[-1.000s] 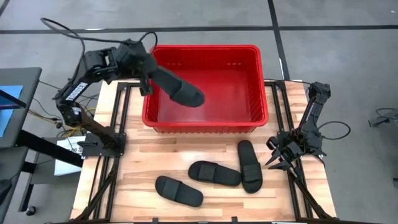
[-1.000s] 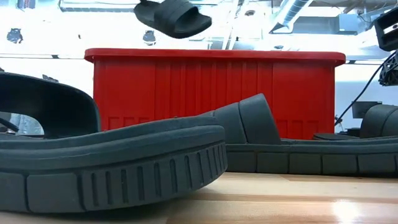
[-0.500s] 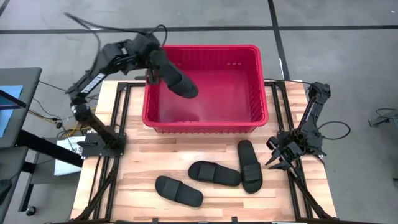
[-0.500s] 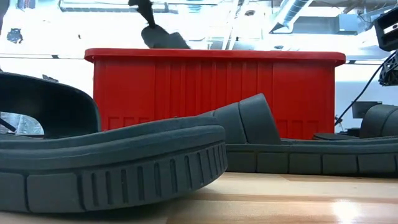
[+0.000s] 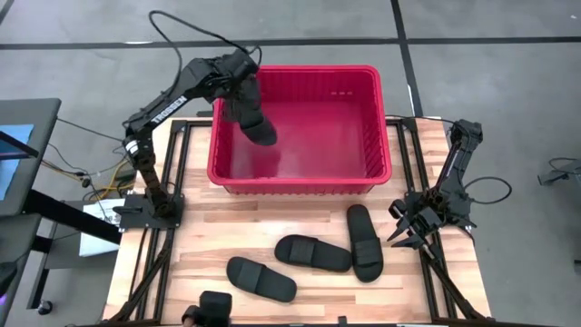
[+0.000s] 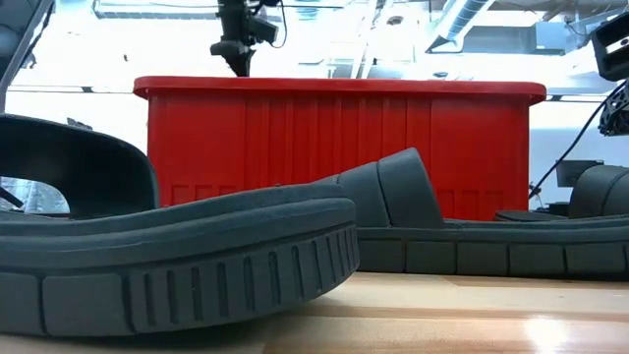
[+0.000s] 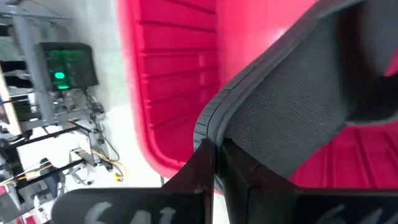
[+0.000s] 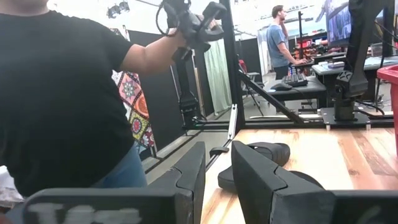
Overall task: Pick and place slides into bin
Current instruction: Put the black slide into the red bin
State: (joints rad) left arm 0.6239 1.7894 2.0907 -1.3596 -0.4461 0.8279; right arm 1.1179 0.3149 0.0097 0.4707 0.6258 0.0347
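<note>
The red bin (image 5: 363, 109) stands at the table's far middle. My left gripper (image 5: 239, 80) is over the bin's far-left corner, shut on one black slide (image 5: 256, 123), which hangs down inside the bin. In the low view this gripper (image 6: 236, 49) shows just above the bin's rim (image 6: 339, 87), and the bin's wall hides the slide. Three more slides (image 5: 261, 279) (image 5: 313, 252) (image 5: 365, 241) lie flat on their soles on the table's near half. My right gripper (image 5: 406, 232) waits at the table's right edge, slightly open (image 8: 217, 168), with nothing between its fingers. My left gripper pinches the rim of the slide's sole (image 7: 214, 134) between its two fingers, at the slide's upper end. The fingers slant down from the bin's far-left side. The slide hangs steeply below them, lifted, its lower end (image 5: 261, 134) inside the bin. Whether that end touches the bin's floor, I cannot tell.
The bin's left wall (image 7: 168, 93) is close beside the held slide. A small dark object (image 5: 213, 309) shows at the table's near edge. A person (image 8: 68, 93) stands at the table's near side, holding up a hand-held device. Bare wood lies between the bin and the loose slides.
My left gripper has gone toward the far right, over the bin's far-left corner, and down, rolling as it went. The slide, which lay nearly level across the bin's left part, now hangs steeply with its free end sunk below the rim.
</note>
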